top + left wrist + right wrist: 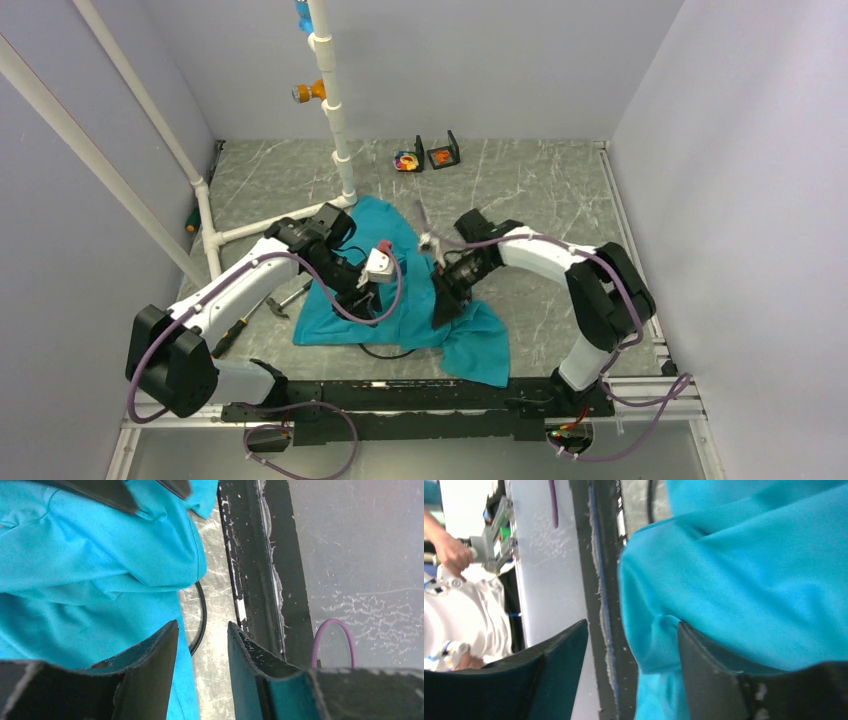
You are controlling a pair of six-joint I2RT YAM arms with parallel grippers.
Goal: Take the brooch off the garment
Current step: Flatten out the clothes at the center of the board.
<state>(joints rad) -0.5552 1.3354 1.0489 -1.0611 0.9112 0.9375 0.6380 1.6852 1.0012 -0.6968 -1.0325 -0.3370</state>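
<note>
The garment point(478, 345) lies crumpled on the desk point(540, 190) between the two arms. The left pincer point(202, 630) stands spread at the cloth's edge, with nothing between its fingers. The right pincer point(633, 625) is spread too, a fold of cloth lying in its gap against one finger. The brooch cannot be made out.
</note>
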